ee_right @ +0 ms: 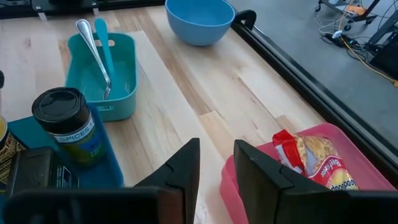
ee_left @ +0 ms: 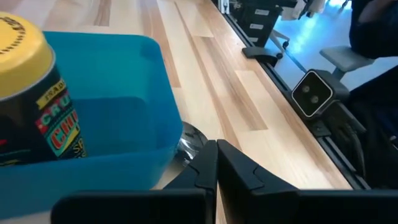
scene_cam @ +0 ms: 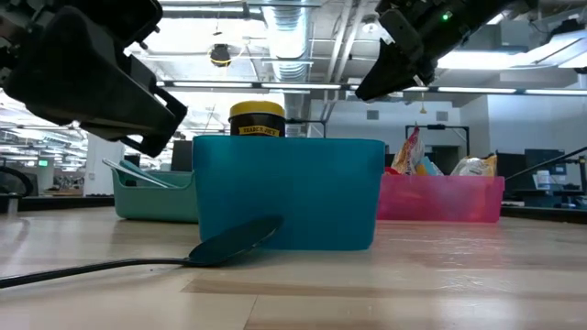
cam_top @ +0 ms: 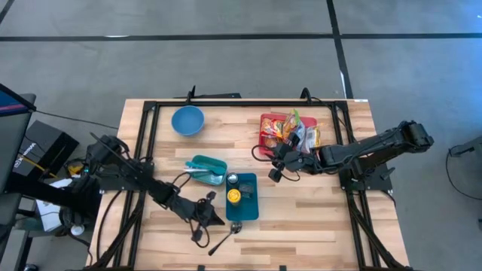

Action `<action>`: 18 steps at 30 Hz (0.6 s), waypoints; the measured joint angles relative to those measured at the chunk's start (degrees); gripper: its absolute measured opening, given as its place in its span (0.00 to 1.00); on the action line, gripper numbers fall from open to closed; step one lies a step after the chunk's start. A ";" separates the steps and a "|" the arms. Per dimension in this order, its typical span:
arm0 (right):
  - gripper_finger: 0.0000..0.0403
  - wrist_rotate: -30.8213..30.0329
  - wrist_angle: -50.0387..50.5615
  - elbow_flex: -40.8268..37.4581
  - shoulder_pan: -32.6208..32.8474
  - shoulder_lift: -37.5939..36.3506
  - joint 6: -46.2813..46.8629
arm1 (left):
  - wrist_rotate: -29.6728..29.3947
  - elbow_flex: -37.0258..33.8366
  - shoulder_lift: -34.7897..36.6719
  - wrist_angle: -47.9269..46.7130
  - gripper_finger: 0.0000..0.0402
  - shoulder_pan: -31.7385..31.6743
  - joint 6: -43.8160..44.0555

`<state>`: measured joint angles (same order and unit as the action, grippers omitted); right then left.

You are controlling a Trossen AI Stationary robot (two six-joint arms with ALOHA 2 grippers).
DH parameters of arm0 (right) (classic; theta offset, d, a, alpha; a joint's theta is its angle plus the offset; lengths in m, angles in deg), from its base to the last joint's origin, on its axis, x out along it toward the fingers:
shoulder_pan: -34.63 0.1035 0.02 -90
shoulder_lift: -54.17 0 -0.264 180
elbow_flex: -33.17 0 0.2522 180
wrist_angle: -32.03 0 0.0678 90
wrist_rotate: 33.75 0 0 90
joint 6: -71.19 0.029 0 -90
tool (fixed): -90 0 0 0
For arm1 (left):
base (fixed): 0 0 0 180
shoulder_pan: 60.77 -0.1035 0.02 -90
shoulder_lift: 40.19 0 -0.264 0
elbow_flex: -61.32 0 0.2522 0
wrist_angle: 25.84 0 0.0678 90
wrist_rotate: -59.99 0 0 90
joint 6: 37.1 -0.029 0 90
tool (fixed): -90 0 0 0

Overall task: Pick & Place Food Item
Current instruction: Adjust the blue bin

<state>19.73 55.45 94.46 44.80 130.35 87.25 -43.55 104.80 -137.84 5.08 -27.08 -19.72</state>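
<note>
High view: snack packets (cam_top: 290,129) lie in the pink tray (cam_top: 265,140) near the table's far right corner. Light, crinkly, slippery; pinch an upper edge. Right gripper (cam_top: 276,170) hovers beside the tray, part open, empty. Left gripper (cam_top: 213,219) clenched, empty

The black-lidded jar (ee_right: 68,127) carries a label reading "SPICES". The yellow-lidded jar (ee_left: 31,93) beside it shows letters "CRU" and "CHI"; its smaller print can't be read.
</note>
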 joint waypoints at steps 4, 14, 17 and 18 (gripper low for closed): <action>0.23 0.00 -0.01 0.00 0.00 0.00 0.00 | 0.28 0.35 -0.63 -0.12 0.00 0.09 2.47; 0.23 0.00 -0.08 0.00 0.00 0.00 0.00 | -1.28 0.35 -0.63 -0.08 0.00 0.09 5.79; 0.23 -0.01 -0.19 0.00 0.00 0.00 0.00 | -1.75 0.35 -0.63 -0.06 0.00 -0.03 7.22; 0.23 0.00 -0.26 0.00 0.00 0.00 0.00 | -1.79 0.35 -0.63 -0.07 0.00 -0.02 7.35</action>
<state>19.73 55.19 94.46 44.80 130.35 87.25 -45.34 105.15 -138.47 5.01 -27.10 -12.37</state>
